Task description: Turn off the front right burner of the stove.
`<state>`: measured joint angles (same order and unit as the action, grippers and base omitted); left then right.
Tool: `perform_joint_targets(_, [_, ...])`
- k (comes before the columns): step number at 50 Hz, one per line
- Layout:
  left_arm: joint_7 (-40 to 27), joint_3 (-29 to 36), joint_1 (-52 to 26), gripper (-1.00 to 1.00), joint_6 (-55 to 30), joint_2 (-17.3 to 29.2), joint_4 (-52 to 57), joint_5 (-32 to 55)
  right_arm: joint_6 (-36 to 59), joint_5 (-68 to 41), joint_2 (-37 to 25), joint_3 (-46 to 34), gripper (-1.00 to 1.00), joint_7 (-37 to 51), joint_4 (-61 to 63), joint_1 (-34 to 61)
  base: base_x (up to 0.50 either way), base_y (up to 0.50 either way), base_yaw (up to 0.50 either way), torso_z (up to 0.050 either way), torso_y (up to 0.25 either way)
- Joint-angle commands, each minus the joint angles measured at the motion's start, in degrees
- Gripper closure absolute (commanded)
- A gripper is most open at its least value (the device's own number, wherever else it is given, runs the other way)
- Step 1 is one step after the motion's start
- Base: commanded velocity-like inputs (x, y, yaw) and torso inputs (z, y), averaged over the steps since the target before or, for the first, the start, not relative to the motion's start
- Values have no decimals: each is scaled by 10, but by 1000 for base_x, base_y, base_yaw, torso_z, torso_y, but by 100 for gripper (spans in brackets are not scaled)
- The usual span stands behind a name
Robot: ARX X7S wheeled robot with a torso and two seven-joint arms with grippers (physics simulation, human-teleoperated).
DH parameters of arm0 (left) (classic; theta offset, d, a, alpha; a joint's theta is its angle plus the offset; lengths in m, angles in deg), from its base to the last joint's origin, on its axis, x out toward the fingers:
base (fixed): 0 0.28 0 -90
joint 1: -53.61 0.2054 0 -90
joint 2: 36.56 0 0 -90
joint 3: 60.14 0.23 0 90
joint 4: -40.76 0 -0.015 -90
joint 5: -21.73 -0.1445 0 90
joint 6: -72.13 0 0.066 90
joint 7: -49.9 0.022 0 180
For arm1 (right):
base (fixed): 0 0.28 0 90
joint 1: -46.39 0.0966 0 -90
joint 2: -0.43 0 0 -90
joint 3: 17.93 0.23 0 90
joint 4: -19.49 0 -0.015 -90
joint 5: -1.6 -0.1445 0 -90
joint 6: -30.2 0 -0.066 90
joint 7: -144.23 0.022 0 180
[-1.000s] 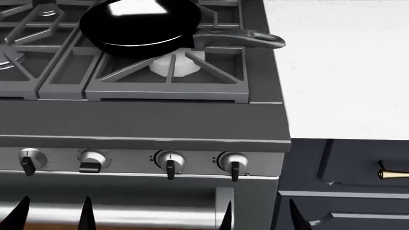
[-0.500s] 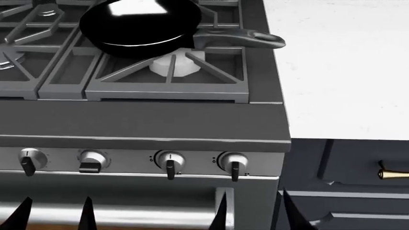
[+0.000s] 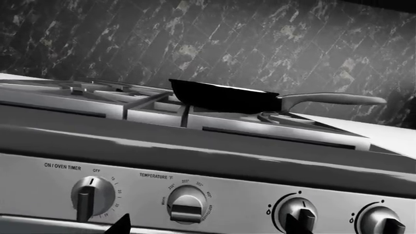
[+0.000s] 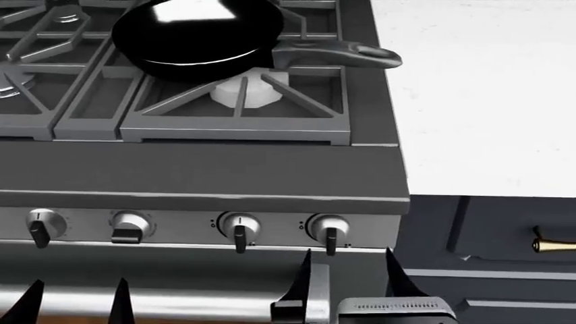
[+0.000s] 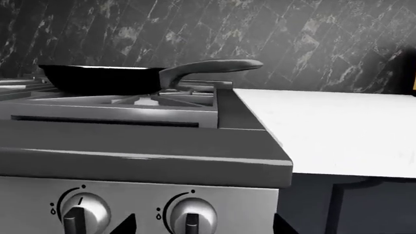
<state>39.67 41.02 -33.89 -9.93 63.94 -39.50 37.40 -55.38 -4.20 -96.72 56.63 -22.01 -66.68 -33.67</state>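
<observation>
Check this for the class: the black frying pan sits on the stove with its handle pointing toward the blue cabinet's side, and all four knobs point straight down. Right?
Not quite. In the head view, the second knob lies sideways; the other three point down. The frying pan and its handle are as stated.

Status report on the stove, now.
Right hand open, just below the rightmost knob. Left hand open, low. Front right burner partly under the frying pan. Knob unobstructed.

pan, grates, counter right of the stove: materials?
Frying pan: glossy black, likely coated metal; bright highlight, grey metal-looking handle. Grates: matte grey, likely cast iron; thick bars. Counter: white, faintly speckled, matte; stone or laminate, can't tell.
</observation>
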Motion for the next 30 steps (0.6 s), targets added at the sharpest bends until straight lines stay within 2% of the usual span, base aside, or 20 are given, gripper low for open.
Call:
perform_joint_targets(1, [-3, 2, 1, -100, 5, 3, -3, 3, -6, -7, 8, -8, -100, 4, -37, 25, 0, 0, 0, 0, 0])
perform_joint_targets(30, [-10, 9, 1, -100, 13, 10, -5, 12, -18, -14, 16, -29, -100, 22, -113, 69, 0, 0, 0, 0, 0])
